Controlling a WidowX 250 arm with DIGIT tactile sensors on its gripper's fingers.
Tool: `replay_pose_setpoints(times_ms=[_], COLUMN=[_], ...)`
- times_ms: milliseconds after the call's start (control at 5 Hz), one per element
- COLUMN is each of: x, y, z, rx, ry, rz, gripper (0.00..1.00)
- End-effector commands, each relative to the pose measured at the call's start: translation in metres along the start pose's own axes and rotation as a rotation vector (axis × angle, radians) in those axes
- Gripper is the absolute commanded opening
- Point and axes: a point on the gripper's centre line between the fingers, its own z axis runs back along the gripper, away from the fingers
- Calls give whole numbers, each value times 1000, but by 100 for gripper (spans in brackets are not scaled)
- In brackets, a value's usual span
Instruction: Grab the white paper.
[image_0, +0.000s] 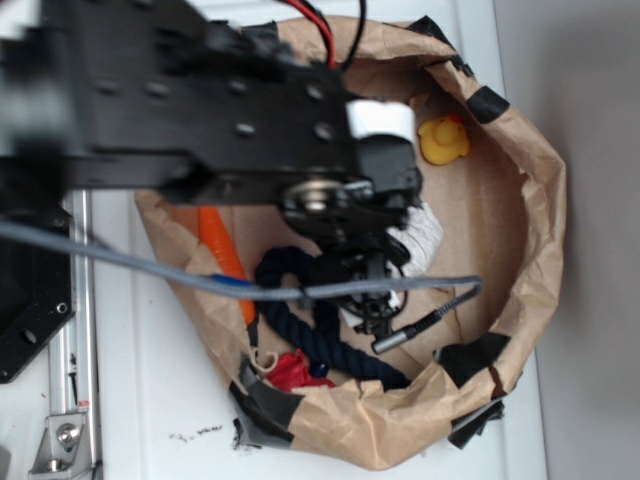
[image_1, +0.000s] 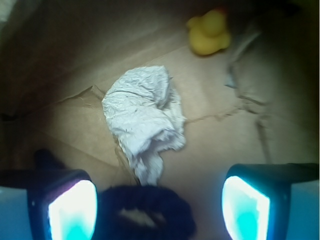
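White paper (image_1: 145, 117) is lying crumpled on the brown floor of the kraft-paper nest (image_0: 530, 230), roughly at the nest's middle, with the hand (image_1: 159, 205) hanging above it, released, its two lit fingers (image_1: 72, 210) standing wide apart and touching nothing. In the wrist view the wad is sitting between and beyond the fingers, its narrow tail pointing toward the dark rope (image_1: 145, 212), which is lying just beside that tail. The duck (image_1: 209, 32) is resting well apart from the wad, toward the nest's far wall. Bare floor is showing all around the wad except at the rope side, so open room is lying on both flanks. In the exterior view the arm is covering most of the wad (image_0: 418, 235); only a white edge is peeking out beside the wrist. The rope (image_0: 300, 320) is curling along the nest's near side, an orange thing (image_0: 222, 250) is lying against the left wall, and a red scrap (image_0: 297, 370) is sitting by the taped rim. The nest is sitting on a white tabletop (image_0: 160, 400).
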Motion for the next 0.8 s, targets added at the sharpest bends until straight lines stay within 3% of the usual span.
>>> replay_pose_setpoints(times_ms=[0, 200, 400, 600], x=[41, 44, 37, 35], y=[-19, -15, -18, -19], z=[-15, -32, -39, -44], rx=[68, 133, 148, 149], ry=[-107, -78, -53, -27], rz=[-55, -25, -21, -28], gripper=[100, 61, 0, 0])
